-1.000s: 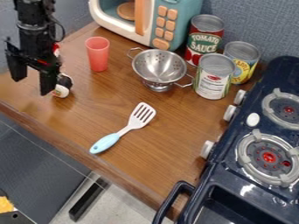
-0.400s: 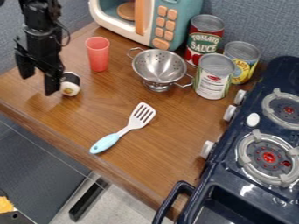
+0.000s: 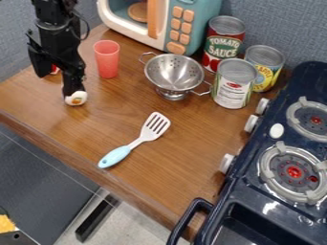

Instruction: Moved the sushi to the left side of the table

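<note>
sushi (image 3: 76,98) lying on the wooden table (image 3: 127,105) over at the left of the view, pale round end showing with a spot of orange in it, its far part hidden by the end effector. black gripper (image 3: 57,84) hanging above that same patch, released, jaws well spread; one jaw right at the sushi, contact or no contact i cannot tell, the other off toward the back left. a red-and-white thing (image 3: 55,70) peeks from behind the gripper, mostly hidden. just right of the arm, a pink cup (image 3: 107,60), upright. further right, a metal colander (image 3: 173,72), upright; in front of it a slotted spatula (image 3: 117,156), blue handle pointing at the front edge. beyond the colander, three upright cans close together: red-labelled can (image 3: 223,40), yellow-labelled can (image 3: 268,67), white-labelled can (image 3: 232,88). toy microwave (image 3: 182,28) at the back, dark toy stove (image 3: 249,182) along the right
</note>
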